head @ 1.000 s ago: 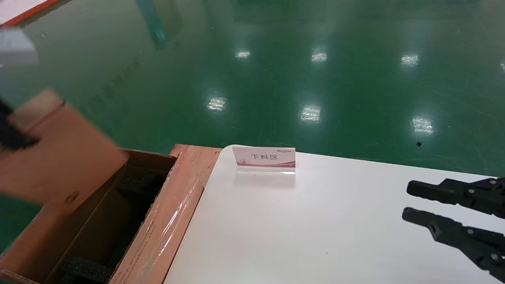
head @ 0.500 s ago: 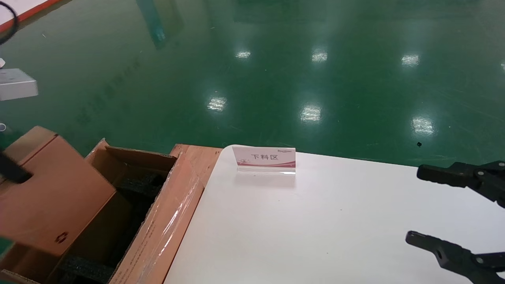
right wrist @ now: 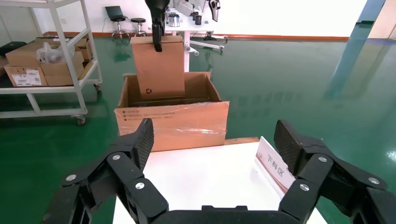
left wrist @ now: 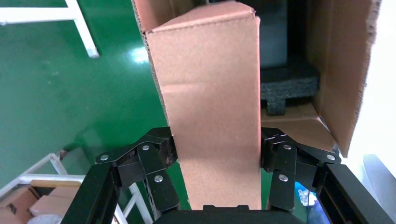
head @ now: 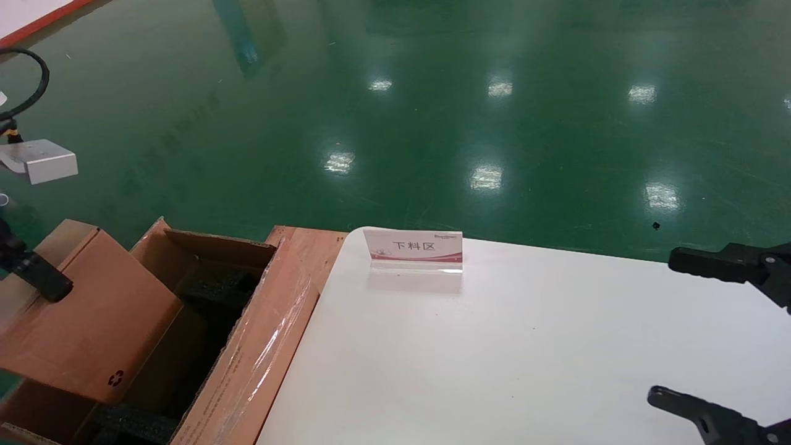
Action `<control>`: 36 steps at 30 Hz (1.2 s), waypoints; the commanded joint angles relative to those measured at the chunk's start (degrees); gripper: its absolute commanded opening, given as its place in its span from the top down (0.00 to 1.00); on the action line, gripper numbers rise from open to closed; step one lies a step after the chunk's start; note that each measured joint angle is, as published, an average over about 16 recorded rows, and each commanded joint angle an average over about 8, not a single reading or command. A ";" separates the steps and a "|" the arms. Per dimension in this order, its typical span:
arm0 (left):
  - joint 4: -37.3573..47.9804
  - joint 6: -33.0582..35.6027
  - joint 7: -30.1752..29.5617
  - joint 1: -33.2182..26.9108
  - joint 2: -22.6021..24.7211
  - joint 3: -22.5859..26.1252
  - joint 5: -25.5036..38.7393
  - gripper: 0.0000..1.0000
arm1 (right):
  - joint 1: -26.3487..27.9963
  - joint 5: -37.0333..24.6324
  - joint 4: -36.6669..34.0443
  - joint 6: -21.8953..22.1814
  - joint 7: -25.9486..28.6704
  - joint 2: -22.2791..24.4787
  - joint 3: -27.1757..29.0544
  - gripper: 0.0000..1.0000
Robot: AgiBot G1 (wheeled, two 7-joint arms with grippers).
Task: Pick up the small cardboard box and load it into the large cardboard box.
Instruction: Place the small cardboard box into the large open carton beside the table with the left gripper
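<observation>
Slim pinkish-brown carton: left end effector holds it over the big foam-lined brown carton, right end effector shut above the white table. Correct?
Not quite. The right end effector is open, jaws wide apart, per the right wrist view. The rest holds: the left end effector grips the slim pinkish-brown carton over the big foam-lined brown carton, beside the white table.

Left gripper [left wrist: 214, 154] clamped; right gripper [right wrist: 215, 154] jaws spread

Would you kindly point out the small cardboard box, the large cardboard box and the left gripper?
small cardboard box [head: 93, 321], head view, broad face.
large cardboard box [head: 259, 352], head view, taped flap.
left gripper [left wrist: 215, 156], left wrist view, between fingertips.
</observation>
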 commanded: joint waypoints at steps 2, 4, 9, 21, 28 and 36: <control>-0.40 -1.70 -1.30 1.44 -0.61 -0.02 0.31 1.00 | 0.00 0.01 0.00 0.00 -0.01 0.00 -0.01 0.00; -0.68 -2.82 -1.95 2.55 -0.94 -0.01 0.46 1.00 | 0.00 0.01 0.00 0.01 -0.01 0.01 -0.02 0.00; -1.03 -4.97 -3.24 5.07 -1.57 0.15 0.84 1.00 | 0.01 0.02 0.00 0.01 -0.02 0.01 -0.03 0.00; -1.23 -7.63 -4.69 8.69 -2.27 0.61 2.02 1.00 | 0.02 0.05 0.00 0.03 -0.04 0.03 -0.07 0.00; -1.32 -9.99 -5.46 10.00 -1.98 0.71 3.40 1.00 | 0.02 0.07 0.00 0.04 -0.05 0.04 -0.10 0.00; -1.22 -12.24 -5.94 11.07 -1.29 0.54 4.68 1.00 | 0.03 0.08 0.00 0.05 -0.06 0.05 -0.12 0.00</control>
